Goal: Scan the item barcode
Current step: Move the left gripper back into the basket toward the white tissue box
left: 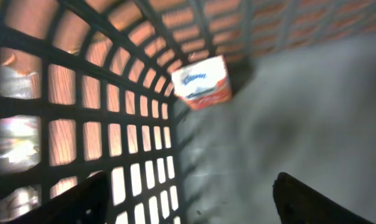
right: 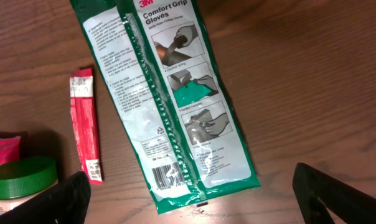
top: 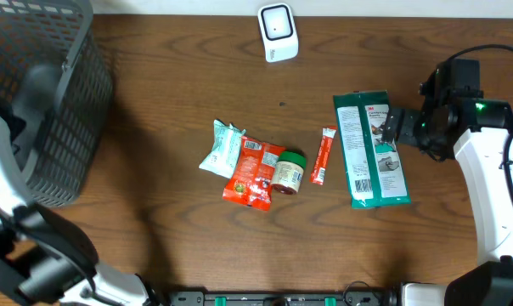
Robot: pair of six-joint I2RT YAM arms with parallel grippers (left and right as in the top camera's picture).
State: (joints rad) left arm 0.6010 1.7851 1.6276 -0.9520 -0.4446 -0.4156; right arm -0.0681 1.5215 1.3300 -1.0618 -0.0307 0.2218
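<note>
Overhead: on the dark wooden desk (top: 155, 76) a white barcode scanner (top: 278, 32) stands at the far edge. A grey mesh basket (top: 70, 110) fills the far left corner. Mid-desk, close together, lie a pale green-white packet (top: 221, 149), a red packet (top: 255, 172) and a green-lidded jar (top: 288, 172). A red stick sachet (top: 324, 155) lies just to their right. The 3M Comfort Grip Gloves pack (top: 369, 150) lies flat right of the sachet. The right end effector (top: 387, 127) hangs over the pack's right edge. The left arm (top: 2, 170) runs up the left side toward the basket.

Left wrist: the left end effector (left: 191, 180) is inside the basket (left: 82, 99), its fingers (left: 82, 199) spread wide with nothing between them. A Kleenex pack (left: 203, 82) lies on the basket floor against the wall.

Right wrist: the right end effector (right: 191, 173) is wide open above the gloves pack (right: 175, 93), gripping nothing. The pack's barcode (right: 166, 177) faces up near its lower end. The sachet (right: 86, 124) and the jar's lid (right: 23, 177) lie to the left.
</note>
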